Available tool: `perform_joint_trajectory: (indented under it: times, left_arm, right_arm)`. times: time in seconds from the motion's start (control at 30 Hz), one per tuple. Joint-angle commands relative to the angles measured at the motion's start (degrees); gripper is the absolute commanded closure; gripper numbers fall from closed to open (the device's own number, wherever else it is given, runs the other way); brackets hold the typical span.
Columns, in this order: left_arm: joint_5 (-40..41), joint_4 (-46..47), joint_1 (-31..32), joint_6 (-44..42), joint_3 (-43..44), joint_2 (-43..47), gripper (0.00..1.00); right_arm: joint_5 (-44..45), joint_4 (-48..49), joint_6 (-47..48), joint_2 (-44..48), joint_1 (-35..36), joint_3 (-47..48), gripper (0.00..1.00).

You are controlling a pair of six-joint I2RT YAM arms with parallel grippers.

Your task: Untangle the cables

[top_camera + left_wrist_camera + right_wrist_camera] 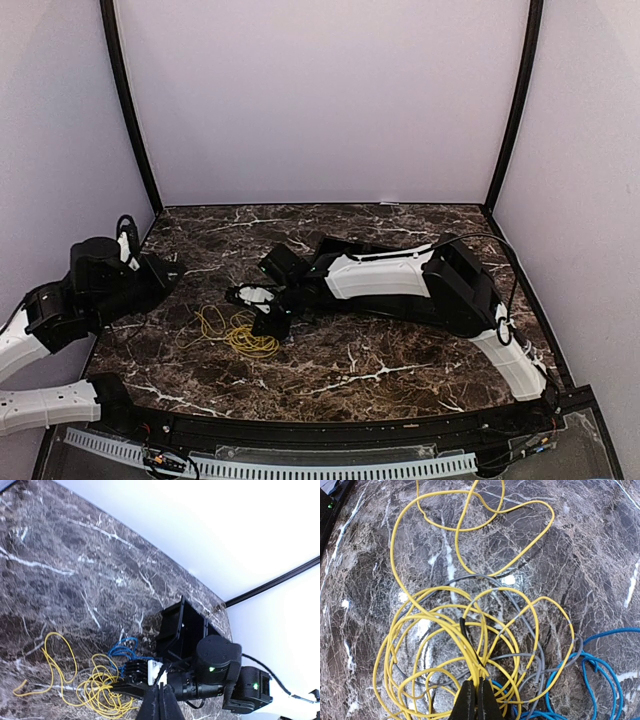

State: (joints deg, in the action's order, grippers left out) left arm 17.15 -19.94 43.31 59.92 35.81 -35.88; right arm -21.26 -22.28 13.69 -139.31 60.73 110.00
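Note:
The cables lie tangled in one heap on the marble table: yellow cable [237, 332] [445, 625] in many loops, grey cable [536, 652] threaded through them, and blue cable [600, 672] [123, 647] at the side. My right gripper [480, 684] [268, 324] [117, 686] is low over the heap and shut on a bundle of yellow strands. Off to the left, away from the heap, my left gripper [161, 700] [172, 272] hangs above the table. Its fingers are shut and nothing shows between them.
A black open tray [181, 622] [285, 263] stands just behind the right gripper. The right arm [400, 275] stretches across the middle of the table [400, 360]. White walls close in the back and both sides.

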Motion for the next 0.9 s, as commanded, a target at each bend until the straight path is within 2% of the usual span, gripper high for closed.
perform_joint_trajectory:
  times: [0.0,0.07,0.17,0.37,0.47,0.5,0.6,0.7,0.87]
  left_arm:
    - [7.50,-13.05,0.04,-7.62,6.85,1.05,1.00]
    - [6.68,-14.06,0.02,-8.03,9.02,0.48,1.00]
    - [-0.11,-13.73,0.11,-6.30,7.08,-1.46,1.00]
    - [-17.59,-3.77,0.13,-2.57,-5.09,-4.98,0.91]
    - [-19.34,-1.93,0.19,0.22,-9.09,-5.08,0.77]
    - [-19.21,-1.85,0.19,1.59,-9.71,-4.97,0.68]
    - [-18.69,-0.73,0.16,3.90,-12.59,-5.02,0.59]
    - [-19.04,3.83,0.16,6.67,-16.55,-5.72,0.59]
    - [-20.05,11.79,0.19,10.90,-21.22,-8.15,0.69]
  right_arm:
    - [0.17,-0.86,-0.86,-1.96,-0.18,0.27,1.00]
    - [0.16,-0.49,-0.88,-0.82,-0.17,-0.36,1.00]
    - [0.94,0.17,-0.71,0.79,-0.18,-1.21,1.00]
    - [1.21,0.25,-1.35,0.23,-0.65,-1.28,1.00]
    - [0.00,0.28,-2.12,-0.52,-0.89,-1.08,1.00]
    - [-0.21,0.23,-2.28,-0.76,-0.93,-0.99,1.00]
    - [-0.70,-0.05,-2.66,-1.42,-1.01,-0.47,1.00]
    - [-0.80,-0.30,-2.79,-1.83,-0.96,0.26,1.00]
    - [-0.94,-0.32,-2.88,-1.73,-0.96,0.14,1.00]
